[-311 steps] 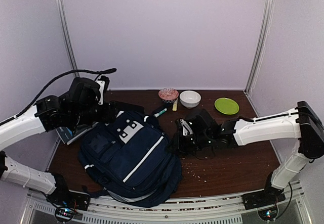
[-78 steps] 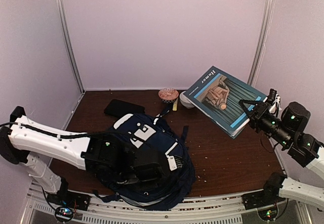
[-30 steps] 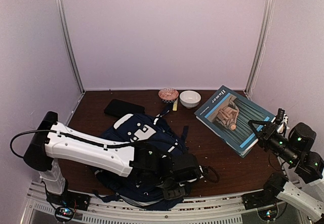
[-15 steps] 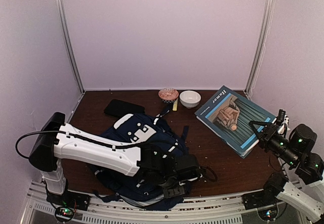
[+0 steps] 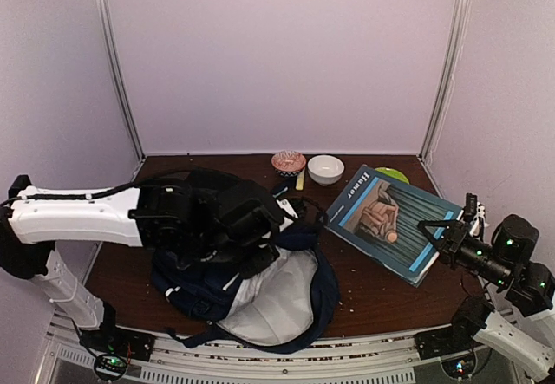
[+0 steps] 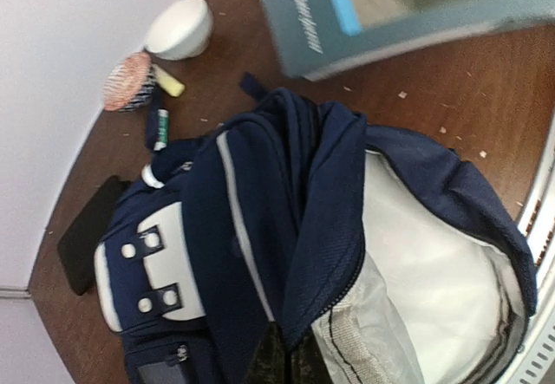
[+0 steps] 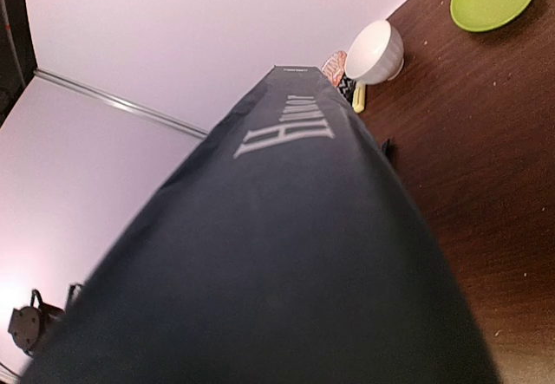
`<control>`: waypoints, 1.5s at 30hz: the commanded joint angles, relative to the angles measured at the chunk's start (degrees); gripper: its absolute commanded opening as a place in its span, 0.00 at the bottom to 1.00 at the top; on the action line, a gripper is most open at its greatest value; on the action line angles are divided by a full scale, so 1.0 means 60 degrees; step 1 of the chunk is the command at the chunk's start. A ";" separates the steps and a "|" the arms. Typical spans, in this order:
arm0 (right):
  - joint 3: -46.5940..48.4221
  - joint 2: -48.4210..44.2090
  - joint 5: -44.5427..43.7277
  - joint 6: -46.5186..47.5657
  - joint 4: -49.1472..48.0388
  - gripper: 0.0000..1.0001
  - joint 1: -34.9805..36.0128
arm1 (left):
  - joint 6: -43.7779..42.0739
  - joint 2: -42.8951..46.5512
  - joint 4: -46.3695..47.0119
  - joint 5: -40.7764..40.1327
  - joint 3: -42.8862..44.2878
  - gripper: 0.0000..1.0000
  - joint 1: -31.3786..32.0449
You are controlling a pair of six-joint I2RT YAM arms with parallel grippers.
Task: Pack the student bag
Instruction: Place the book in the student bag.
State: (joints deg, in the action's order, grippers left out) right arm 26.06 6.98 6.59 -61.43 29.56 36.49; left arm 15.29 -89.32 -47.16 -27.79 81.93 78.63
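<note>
The student bag (image 5: 195, 282), navy with thin white stripes, lies at the front left of the table with its main compartment gaping and its pale grey lining (image 5: 269, 302) exposed. My left gripper (image 6: 288, 354) is shut on the navy zip-edged flap (image 6: 334, 228) and holds it raised; in the top view it sits over the bag (image 5: 258, 228). My right gripper (image 5: 432, 235) is shut on the lower corner of a large teal book (image 5: 381, 215), which hangs tilted above the table to the right of the bag. The book's spine (image 7: 286, 254) fills the right wrist view and hides the fingers.
At the back stand a white bowl (image 5: 325, 169), a patterned bowl (image 5: 288, 160) and a green plate (image 5: 392, 174) partly behind the book. A yellow stick (image 6: 169, 81), a green marker (image 6: 161, 128) and a flat black case (image 6: 87, 237) lie beside the bag. Crumbs dot the wood.
My left gripper has shut on the bag's flap and pulled it up and back to the left, baring the grey lining. The book has drifted slightly left.
</note>
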 commanded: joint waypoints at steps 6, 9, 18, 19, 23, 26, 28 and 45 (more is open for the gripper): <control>0.0493 0.0146 0.2457 -0.0119 0.0094 0.27 -0.0017 | 0.0532 0.1326 -0.0630 -0.3217 0.0764 0.00 -0.0394; 0.0550 -0.0099 0.2728 -0.0061 0.0454 0.27 -0.0018 | 0.0383 0.1309 -0.0083 -0.3365 0.0775 0.00 -0.0392; 0.0925 -0.0563 0.3550 -0.0271 0.0410 0.27 -0.0017 | 0.0001 -0.0251 0.0852 -0.2978 0.1734 0.00 -0.0507; 0.0938 -0.0704 0.3535 -0.0280 0.0343 0.28 -0.0017 | -0.0080 -0.0387 0.0998 -0.2924 0.1873 0.00 -0.0520; 0.1021 -0.0817 0.3777 -0.0360 0.0442 0.29 -0.0017 | -0.0194 -0.0776 0.1296 -0.2913 0.2414 0.00 -0.0585; 0.1009 -0.0262 0.4202 0.0100 0.1517 0.28 -0.0017 | -0.0176 -0.0859 0.1442 -0.3139 0.2742 0.00 -0.0643; 0.0757 -0.0102 0.4415 0.0102 0.1680 0.27 -0.0017 | -0.0294 -0.0826 0.1671 -0.3215 0.2825 0.00 -0.0639; -0.1057 0.3627 0.4432 -0.2101 -0.5558 0.27 0.0510 | -0.0349 -0.0444 0.2862 -0.1964 0.2891 0.00 -0.0585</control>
State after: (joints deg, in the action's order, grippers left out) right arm 20.12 24.56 34.50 -71.16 11.75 37.85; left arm 13.61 -95.55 -40.42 -40.42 96.57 75.37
